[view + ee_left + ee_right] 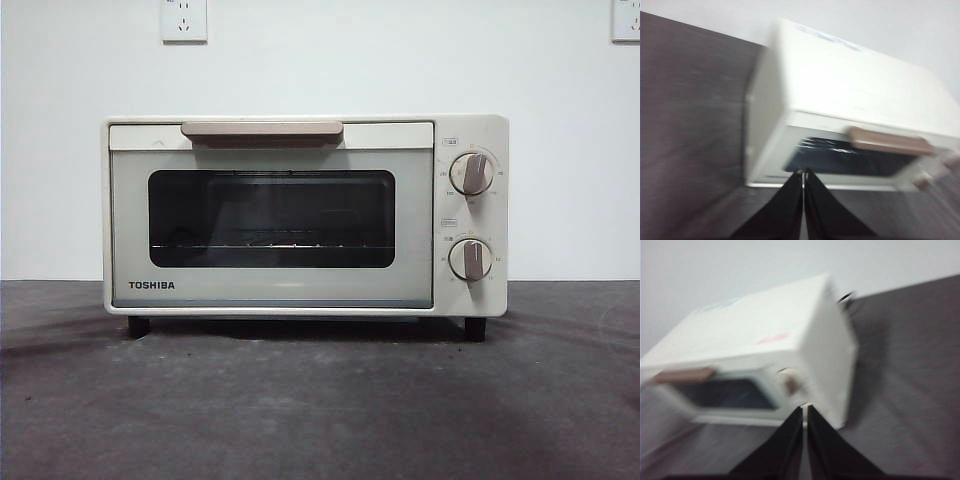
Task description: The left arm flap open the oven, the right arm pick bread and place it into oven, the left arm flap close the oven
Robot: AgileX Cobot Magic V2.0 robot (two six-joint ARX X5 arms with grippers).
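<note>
Dark grey table (320,400) runs back to a white wall, and on it the oven (305,215) sits with its door shut — no bread visible in any view. Both arms hang above and in front, left gripper (803,172) and right gripper (805,407) each with jaws pressed together. To open well, the left should hook the beige handle (262,130) from above and pull gently down — without dragging the oven.

table (300,410): dark grey, matte | wall (400,60): white | sockets: left (184,19), right (626,19)
</note>
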